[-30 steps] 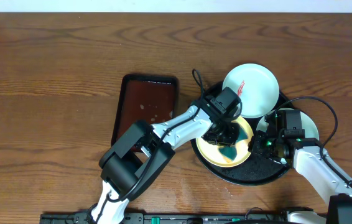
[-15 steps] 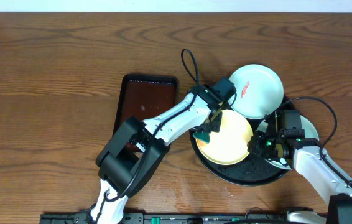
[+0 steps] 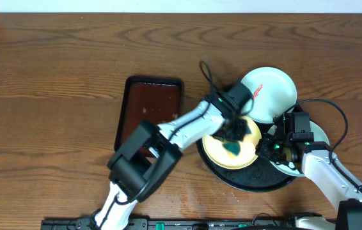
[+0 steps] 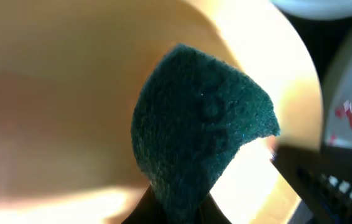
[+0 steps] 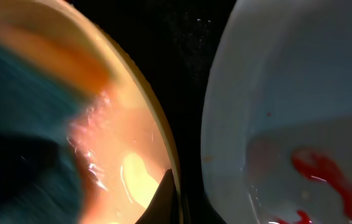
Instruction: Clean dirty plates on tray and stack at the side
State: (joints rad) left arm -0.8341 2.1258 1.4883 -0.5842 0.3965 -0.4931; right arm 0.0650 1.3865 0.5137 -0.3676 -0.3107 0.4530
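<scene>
left gripper [image 3: 234,131] holds dark green scouring pad [image 3: 233,146] on pale yellow round plate [image 3: 215,151], on glossy black round tray [image 3: 258,179]. right gripper [image 3: 270,148] at that plate's right rim. red-smeared white round plate [image 3: 270,93] overlaps tray's far rim.

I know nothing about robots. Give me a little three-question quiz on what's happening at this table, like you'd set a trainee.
1. What does the left end effector hold?
A. a dark green scouring sponge
B. a folded white cloth
C. a metal spoon

2. True or false: the round white plate bears a red smear.

3. Name the colour of the round plate under the sponge, which lies in the large round glossy black tray.

Key: 1 A; 2 true; 3 pale yellow.
</scene>
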